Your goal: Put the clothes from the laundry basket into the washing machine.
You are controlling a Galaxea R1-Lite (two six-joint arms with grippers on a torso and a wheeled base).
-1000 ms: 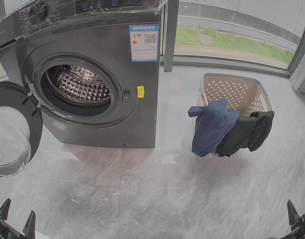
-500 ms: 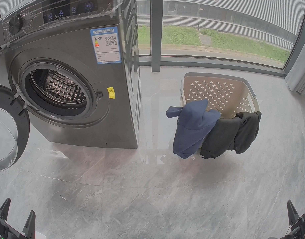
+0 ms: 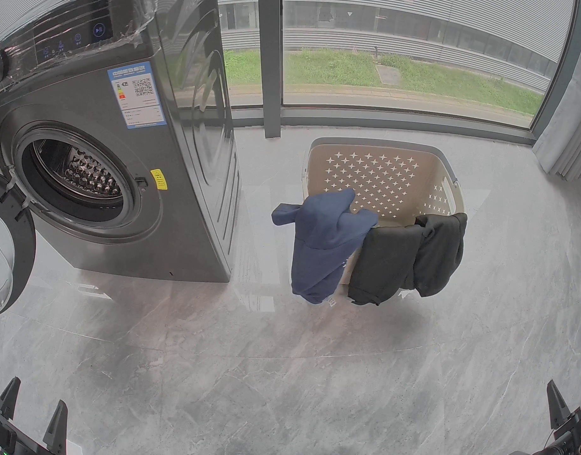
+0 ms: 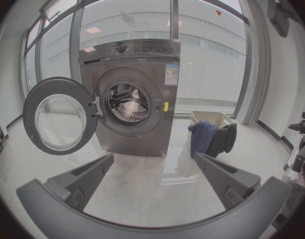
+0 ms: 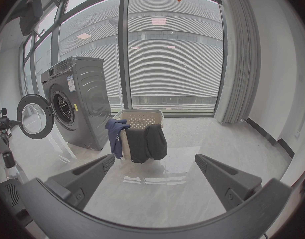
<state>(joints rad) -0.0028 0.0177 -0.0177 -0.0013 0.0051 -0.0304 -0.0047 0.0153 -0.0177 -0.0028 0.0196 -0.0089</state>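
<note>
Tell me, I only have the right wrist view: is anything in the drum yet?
Observer: No. The left wrist view looks straight into the drum, and I see no clothes in it.
Operator: What about the left gripper?
Observer: The left gripper is open and holds nothing.

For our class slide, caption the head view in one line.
Open washing machine beside a laundry basket, blue garment and black garment draped over its rim.
</note>
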